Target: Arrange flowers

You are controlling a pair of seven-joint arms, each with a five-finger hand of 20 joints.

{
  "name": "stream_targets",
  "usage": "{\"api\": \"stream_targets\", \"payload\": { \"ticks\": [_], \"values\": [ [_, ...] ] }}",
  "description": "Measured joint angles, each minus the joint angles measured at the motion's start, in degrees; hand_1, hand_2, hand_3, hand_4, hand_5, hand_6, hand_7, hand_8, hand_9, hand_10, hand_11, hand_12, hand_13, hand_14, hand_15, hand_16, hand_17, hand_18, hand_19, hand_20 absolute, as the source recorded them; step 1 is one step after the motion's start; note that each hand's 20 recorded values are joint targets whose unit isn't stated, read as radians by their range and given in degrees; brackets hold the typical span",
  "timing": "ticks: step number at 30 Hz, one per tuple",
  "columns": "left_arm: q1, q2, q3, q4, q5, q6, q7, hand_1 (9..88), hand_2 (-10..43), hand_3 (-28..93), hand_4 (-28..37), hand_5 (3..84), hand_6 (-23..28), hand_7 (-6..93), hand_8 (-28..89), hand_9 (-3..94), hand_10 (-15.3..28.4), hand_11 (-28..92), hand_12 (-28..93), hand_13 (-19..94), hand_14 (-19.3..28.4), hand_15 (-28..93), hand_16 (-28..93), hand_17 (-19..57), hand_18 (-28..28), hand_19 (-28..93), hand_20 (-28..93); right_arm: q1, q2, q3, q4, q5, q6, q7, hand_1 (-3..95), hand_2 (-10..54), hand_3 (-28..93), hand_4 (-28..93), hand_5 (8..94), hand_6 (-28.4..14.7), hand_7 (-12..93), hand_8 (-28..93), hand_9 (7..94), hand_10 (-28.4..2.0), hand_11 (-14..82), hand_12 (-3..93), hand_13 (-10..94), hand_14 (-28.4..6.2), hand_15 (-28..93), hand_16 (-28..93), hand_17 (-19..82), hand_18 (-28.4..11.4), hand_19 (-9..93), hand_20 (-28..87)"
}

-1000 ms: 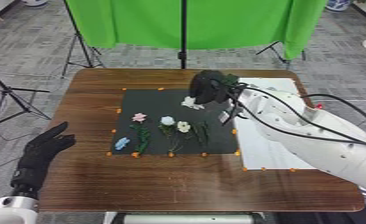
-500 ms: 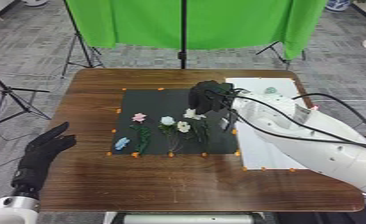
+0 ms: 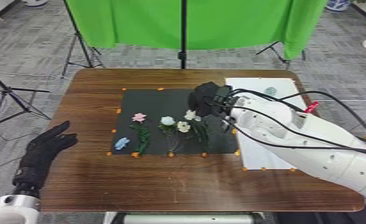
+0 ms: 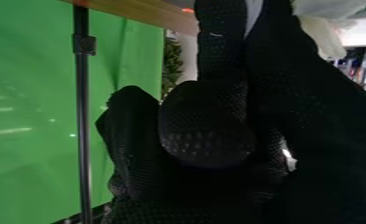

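Fingers [image 3: 51,134] on the left hand [image 3: 39,155] are loose, slightly spread, near the counter's [image 3: 162,185] left edge. Blue flower [image 3: 122,144] is closest, then the pink one [image 3: 139,117]. The farthest white flower [image 3: 192,116] just came in from the far edge, so probably nearly placed. Can't tell if the right hand [image 3: 208,96] beside it is gripping.

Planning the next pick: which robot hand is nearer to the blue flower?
Left. The left robot hand is beside the black mat, to the left of the blue flower; the right robot hand is farther from it, beyond it and to its right.
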Motion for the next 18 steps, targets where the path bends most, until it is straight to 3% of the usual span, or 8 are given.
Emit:
{"api": "stream_targets", "payload": {
  "ticks": [18],
  "values": [
    [0.0,0.04,0.03,0.04,0.01,-0.04,0.05,30.7,8.5,69,-13.0,38.0,6.1,8.6,-6,43.9,14.6,20,10,37,18.7,18,-2,6.1,12.6,15,14,0.0,0.8,-1.1,0.5,-5.2,-2.1,-0.1,51.6,-9.5,64,-23,66.9,5.7,32,0,76.5,-7.3,11.5,32.0,86,-0.5,68,35,59,-13.4,93,64]
  ]
}}
